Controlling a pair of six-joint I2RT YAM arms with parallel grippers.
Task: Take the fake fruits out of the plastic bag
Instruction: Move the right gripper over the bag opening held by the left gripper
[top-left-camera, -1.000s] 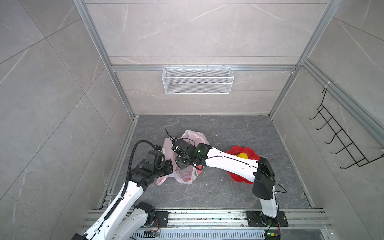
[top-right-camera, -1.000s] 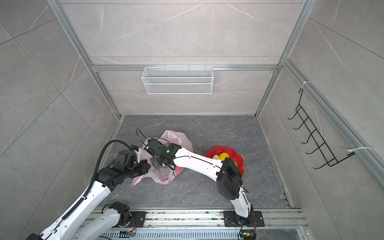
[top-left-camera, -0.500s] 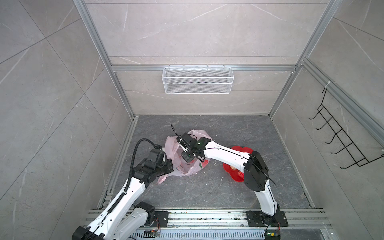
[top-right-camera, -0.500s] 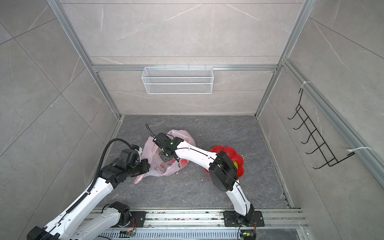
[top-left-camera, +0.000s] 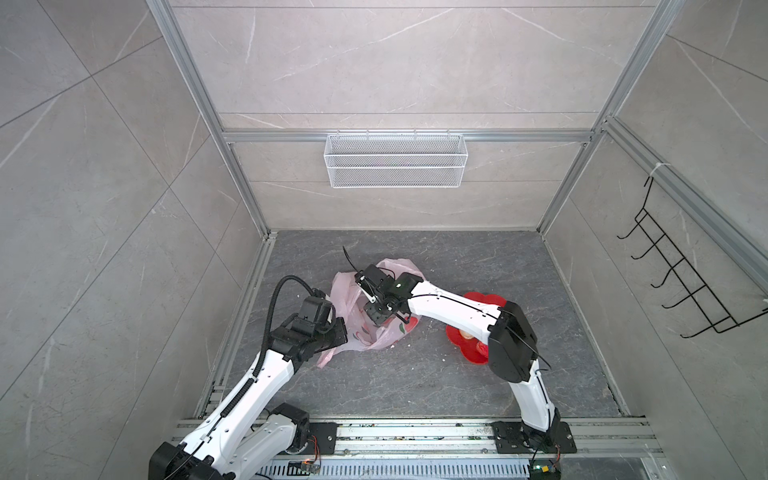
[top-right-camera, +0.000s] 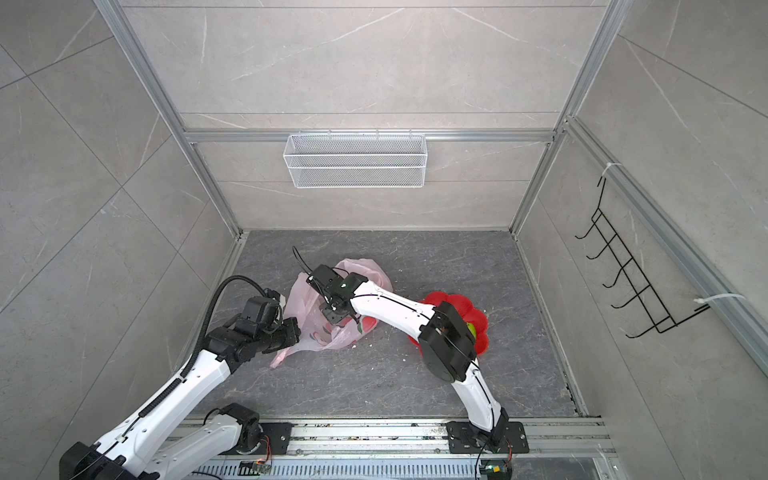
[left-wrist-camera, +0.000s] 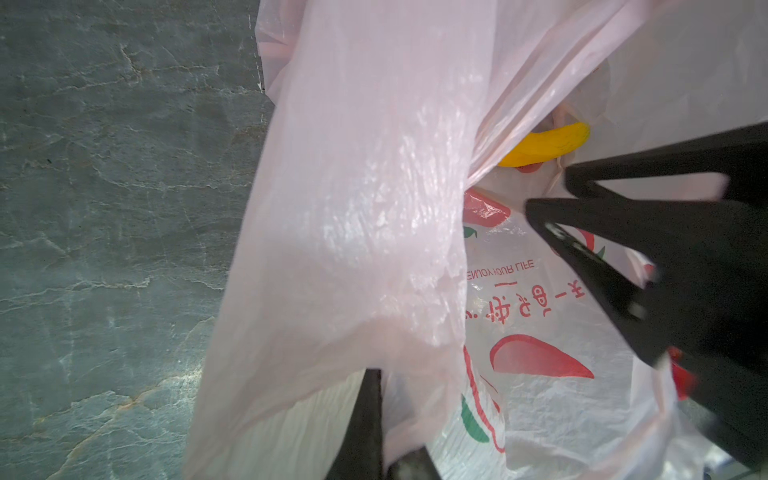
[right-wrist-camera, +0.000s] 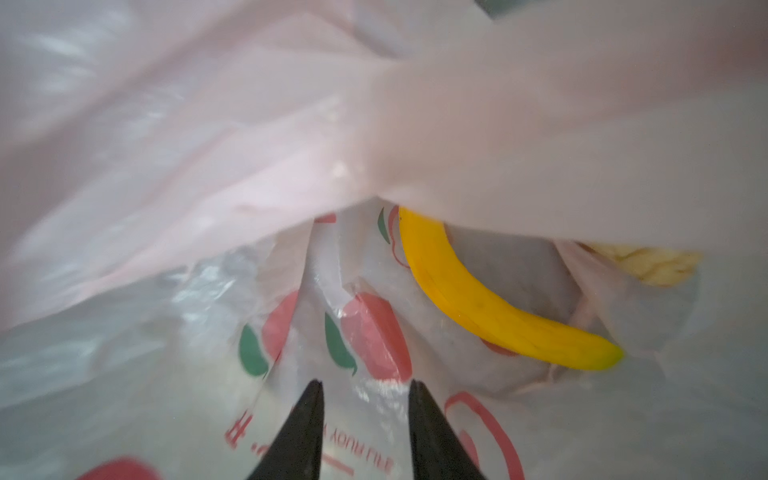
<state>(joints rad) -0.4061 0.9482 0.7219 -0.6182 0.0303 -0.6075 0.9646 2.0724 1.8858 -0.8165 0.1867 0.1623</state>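
Note:
The pale-pink plastic bag (top-left-camera: 388, 332) (top-right-camera: 316, 328) lies left of the floor's middle. My left gripper (left-wrist-camera: 386, 415) (top-left-camera: 337, 329) is shut on a fold of the film at its mouth and holds that edge up. My right gripper (right-wrist-camera: 365, 390) (top-left-camera: 376, 318) is open inside the mouth, with nothing between its fingers (left-wrist-camera: 615, 232). A yellow banana (right-wrist-camera: 490, 299) (left-wrist-camera: 544, 145) lies deeper in the bag, ahead of and beside the right fingertips. A beige knobbly lump (right-wrist-camera: 648, 262) shows behind a fold of film. Outside the bag, a green ball (top-right-camera: 471, 330) and a beige lump (top-left-camera: 465, 334) rest on the dish.
A red flower-shaped dish (top-left-camera: 484, 301) (top-right-camera: 453, 301) sits right of the bag, partly under my right arm. A white wire basket (top-left-camera: 395, 166) hangs on the back wall and a black hook rack (top-left-camera: 681, 282) on the right wall. Metal rails run along the floor's edges.
My right gripper has gone down into the bag's mouth and its jaws have spread wider; the elbow swung a little to the left. The left gripper keeps its hold on the bag.

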